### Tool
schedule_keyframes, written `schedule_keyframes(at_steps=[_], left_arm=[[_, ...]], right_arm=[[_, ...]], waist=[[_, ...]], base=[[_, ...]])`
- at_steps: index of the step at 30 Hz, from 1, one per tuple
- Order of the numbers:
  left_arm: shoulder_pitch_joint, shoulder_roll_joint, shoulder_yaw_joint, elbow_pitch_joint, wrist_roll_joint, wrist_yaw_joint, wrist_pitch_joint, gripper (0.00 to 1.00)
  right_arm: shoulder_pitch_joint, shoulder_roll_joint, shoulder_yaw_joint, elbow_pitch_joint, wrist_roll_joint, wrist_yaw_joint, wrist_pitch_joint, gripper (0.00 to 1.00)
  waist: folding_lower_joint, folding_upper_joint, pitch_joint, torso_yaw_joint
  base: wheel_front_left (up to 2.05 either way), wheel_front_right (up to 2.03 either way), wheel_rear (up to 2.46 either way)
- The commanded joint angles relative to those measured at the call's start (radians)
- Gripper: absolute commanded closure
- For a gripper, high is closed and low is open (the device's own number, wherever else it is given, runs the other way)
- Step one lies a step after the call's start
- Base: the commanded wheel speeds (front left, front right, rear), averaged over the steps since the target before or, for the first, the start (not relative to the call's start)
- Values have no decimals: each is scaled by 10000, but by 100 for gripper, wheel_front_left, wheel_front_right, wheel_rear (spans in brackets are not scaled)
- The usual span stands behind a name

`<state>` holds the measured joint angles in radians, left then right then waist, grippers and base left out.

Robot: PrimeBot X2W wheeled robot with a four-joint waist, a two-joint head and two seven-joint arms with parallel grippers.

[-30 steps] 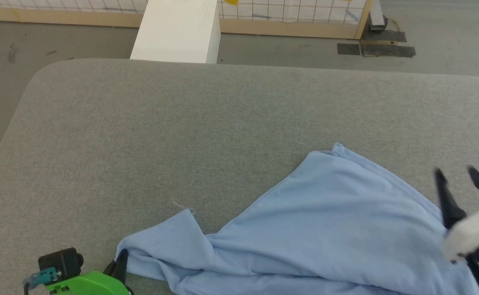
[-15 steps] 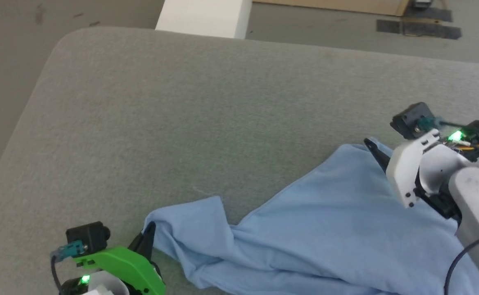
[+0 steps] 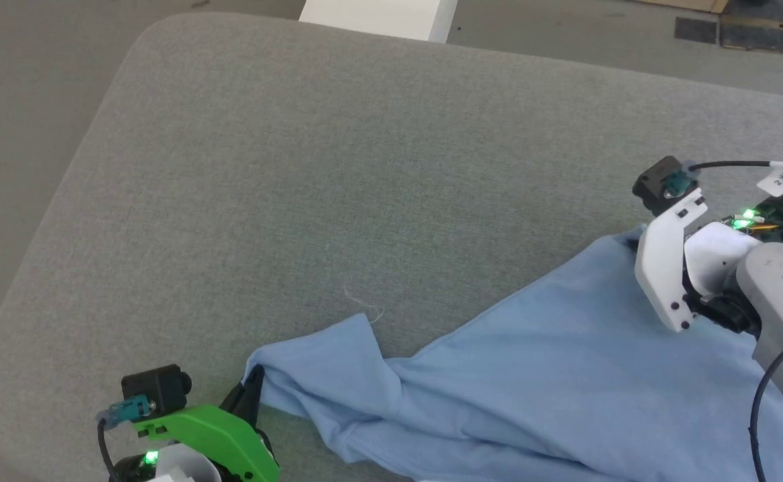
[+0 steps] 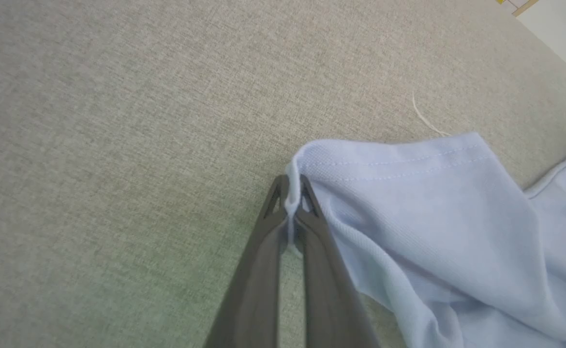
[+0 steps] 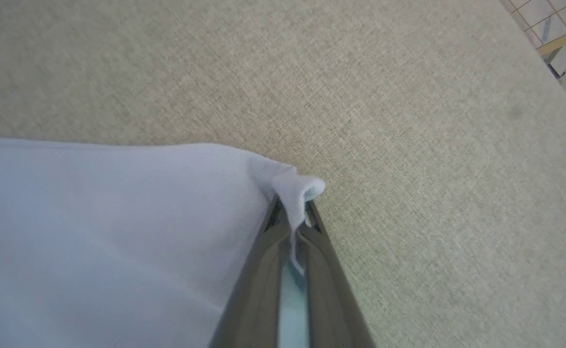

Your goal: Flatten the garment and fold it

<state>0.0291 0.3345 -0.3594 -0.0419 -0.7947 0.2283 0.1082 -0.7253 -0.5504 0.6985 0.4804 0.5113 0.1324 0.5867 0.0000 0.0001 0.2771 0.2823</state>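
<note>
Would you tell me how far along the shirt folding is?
Done: little; the light blue fabric shirt lies rumpled on the grey padded table. In hand: left claw and right claw each shut on a shirt edge. Left: flattening, every fold.

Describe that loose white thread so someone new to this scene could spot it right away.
On the grey table lies a blue shirt. By its left-hand peak sits the thread: a thin, pale, curled strand, unlike the broad blue cloth beside it.

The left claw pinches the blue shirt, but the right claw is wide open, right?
No: the right gripper is shut on a corner of the light blue shirt, as the right wrist view shows. The left gripper does pinch it.
</note>
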Motion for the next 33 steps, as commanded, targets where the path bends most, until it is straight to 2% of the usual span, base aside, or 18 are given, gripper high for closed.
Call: schedule_keyframes(at_steps=[1,6,11,17,21,26,29,33], left_arm=[[-95,31,65,16,-77,-27,-69,100],[120,183,167,-13,-75,62,-102,100],[464,434,355,-215,-64,219,-135,100],[722,674,693,-565,1,413,-384,100],[649,758,854,-716,-15,316,-580,100],[182,814,1299,-1002,-291,57,-854,100],[-506,1013,1489,-1318,-501,-198,-640,100],[-1987,1238,1784,-1621,-848,-377,-114,100]], right_arm=[[109,29,-143,136,70,-17,-313,100],[814,377,-1333,213,72,-17,-2151,100],[2408,659,-2981,-335,10,-17,-3784,100],[4766,1383,-5580,-1859,-255,-17,-4632,100],[6175,2160,-6997,-3346,-602,-17,-4397,100],[7212,2811,-7753,-5250,-677,-17,-3308,100],[7061,2600,-7958,-6320,-569,-17,-2407,100],[6034,1806,-7935,-7177,-665,-17,-1295,100]], waist=[[0,-1,-207,-193],[0,-1,-720,-562],[0,-1,-1284,-1047],[0,-1,-1652,-1716],[0,-1,-1792,-2119],[0,-1,-1925,-2553],[0,-1,-1926,-2754],[0,-1,-1743,-2925]], base=[[0,0,0],[0,0,0],[0,0,0],[0,0,0],[0,0,0],[0,0,0],[0,0,0],[0,0,0]])
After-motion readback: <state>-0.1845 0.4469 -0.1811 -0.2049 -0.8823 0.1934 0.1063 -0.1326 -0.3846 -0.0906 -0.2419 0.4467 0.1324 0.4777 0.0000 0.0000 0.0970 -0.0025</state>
